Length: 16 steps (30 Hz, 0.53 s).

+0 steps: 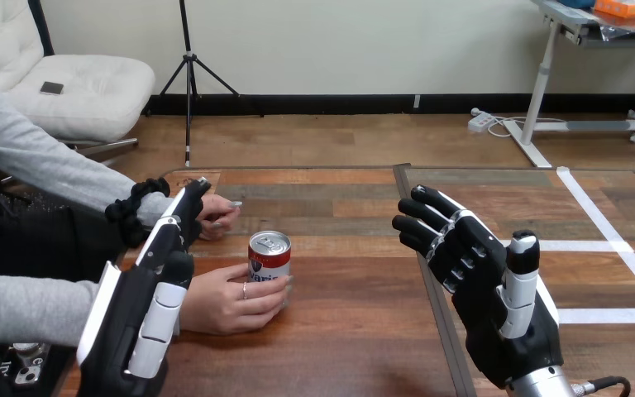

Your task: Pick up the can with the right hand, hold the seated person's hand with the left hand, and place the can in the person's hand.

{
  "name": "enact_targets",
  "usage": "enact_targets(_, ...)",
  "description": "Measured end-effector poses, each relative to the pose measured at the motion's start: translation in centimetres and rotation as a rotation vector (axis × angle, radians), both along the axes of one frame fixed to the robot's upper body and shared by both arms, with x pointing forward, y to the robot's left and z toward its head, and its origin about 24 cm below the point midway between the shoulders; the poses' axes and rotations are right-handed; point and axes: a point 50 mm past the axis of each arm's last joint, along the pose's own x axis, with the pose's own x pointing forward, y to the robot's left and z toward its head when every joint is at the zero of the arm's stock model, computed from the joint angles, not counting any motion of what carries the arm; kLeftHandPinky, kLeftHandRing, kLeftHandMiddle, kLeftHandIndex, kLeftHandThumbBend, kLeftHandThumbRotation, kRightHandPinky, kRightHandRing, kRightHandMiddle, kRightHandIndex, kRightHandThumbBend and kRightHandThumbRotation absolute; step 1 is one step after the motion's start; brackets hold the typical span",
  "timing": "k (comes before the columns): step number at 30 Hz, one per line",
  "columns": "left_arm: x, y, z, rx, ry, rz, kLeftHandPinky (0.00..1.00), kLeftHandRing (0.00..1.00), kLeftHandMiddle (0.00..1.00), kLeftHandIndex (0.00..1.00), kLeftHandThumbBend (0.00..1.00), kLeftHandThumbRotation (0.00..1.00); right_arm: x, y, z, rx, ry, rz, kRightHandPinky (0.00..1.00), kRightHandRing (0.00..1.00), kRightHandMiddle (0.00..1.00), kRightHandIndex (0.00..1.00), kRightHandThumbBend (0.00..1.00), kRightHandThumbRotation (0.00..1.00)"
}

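One can [269,256], two robot hands and a person's two hands at a wooden table [355,331].
The upright can sits left of centre, clasped by the person's nearer hand [231,302]. The right hand [488,289], fingers spread, waits well apart to its right. The left hand [145,314] (fingers straight) lies beside the person's farther hand [219,217].

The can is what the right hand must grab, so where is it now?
In the head view the can stands upright on the table, left of centre, touching the person's nearer hand; the right hand is open to its right, apart.

head camera looks forward and down across the table [355,347].
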Motion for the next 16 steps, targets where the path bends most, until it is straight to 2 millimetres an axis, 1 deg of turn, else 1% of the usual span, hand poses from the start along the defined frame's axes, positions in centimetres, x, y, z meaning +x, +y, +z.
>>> enact_targets(5,0.03,-0.26,-0.14,-0.031,0.012,-0.004,1.00,1.00,1.00,1.00,0.74,1.00,-0.04,0.03,-0.04,0.001,0.001,0.001,0.91,0.85,0.85,0.83,1.00,1.00)
enact_targets(6,0.04,-0.32,-0.18,-0.038,0.017,-0.005,1.00,1.00,1.00,1.00,0.76,1.00,-0.05,0.03,-0.04,0.001,0.002,0.001,0.92,0.85,0.85,0.83,1.00,1.00)
enact_targets(16,-0.11,-1.00,-0.72,-0.112,0.068,-0.032,1.00,1.00,1.00,1.00,0.85,1.00,-0.22,-0.01,-0.19,0.002,0.008,0.000,0.92,0.87,0.85,0.84,1.00,1.00)
